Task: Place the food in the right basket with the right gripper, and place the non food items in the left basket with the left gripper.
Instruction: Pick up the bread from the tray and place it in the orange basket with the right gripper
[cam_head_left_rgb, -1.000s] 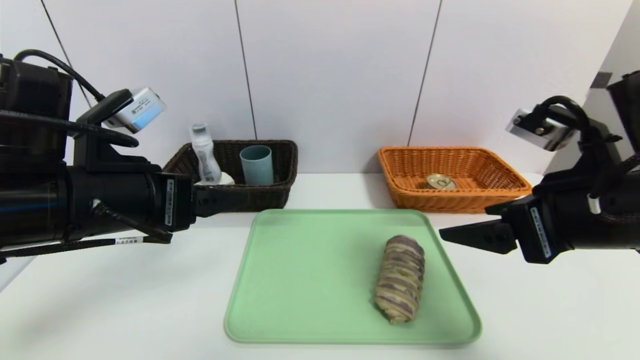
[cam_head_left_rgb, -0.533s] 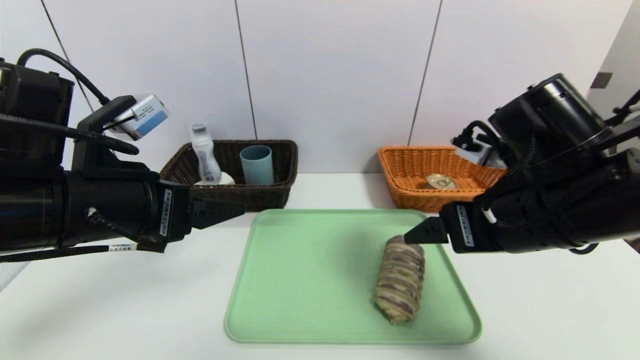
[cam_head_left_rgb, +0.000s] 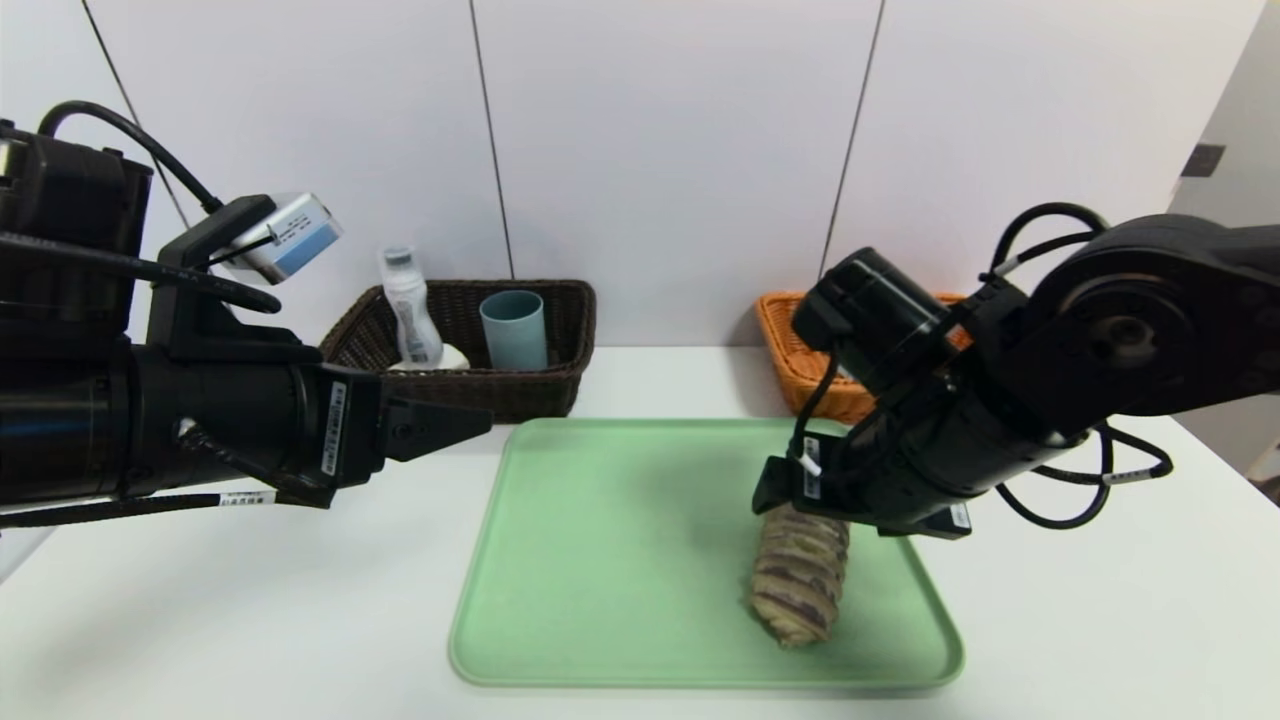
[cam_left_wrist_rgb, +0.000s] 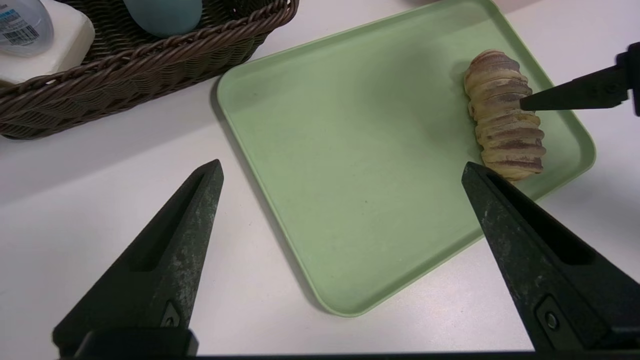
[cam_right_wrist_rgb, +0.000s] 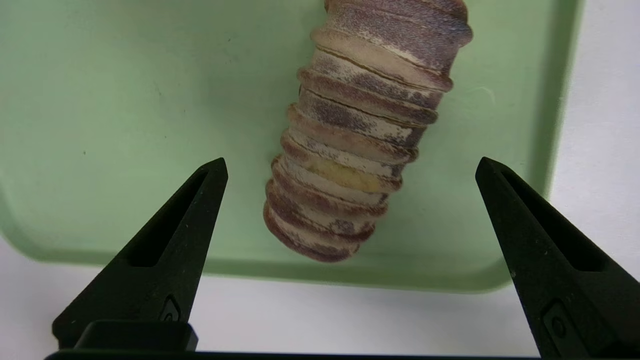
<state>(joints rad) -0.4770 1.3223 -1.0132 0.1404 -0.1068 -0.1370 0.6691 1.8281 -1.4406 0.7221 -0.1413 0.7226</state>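
- Work surface: a white table (cam_head_left_rgb: 250, 620) set against a pale panelled wall (cam_head_left_rgb: 660, 150) with thin dark seams.
- A light green tray (cam_head_left_rgb: 600, 560) with rounded corners and a raised rim lies at the table's centre.
- The bread roll (cam_head_left_rgb: 797, 585), ribbed and swirled tan and purple, lies on the right part of the tray.
- The right gripper (cam_right_wrist_rgb: 350, 167) points steeply down above the roll's far end, fingers spread wide, holding nothing.
- The right wrist view alone shows the roll between the two pointed fingertips; the head view hides those tips behind the arm.
- The left gripper (cam_left_wrist_rgb: 342, 170) hangs near the tray's left side, fingers wide apart and empty.
- The left basket (cam_head_left_rgb: 520, 385), dark brown woven wicker, stands at the back left; it holds the blue-grey cup (cam_head_left_rgb: 514, 330), the white bottle (cam_head_left_rgb: 410, 305) and the soap bar (cam_left_wrist_rgb: 55, 45).
- The left wrist view shows the soap bar's rounded white block; the head view shows only a sliver.
- The right basket (cam_head_left_rgb: 790, 345), orange-tan wicker, stands at the back right, mostly hidden by the right arm.
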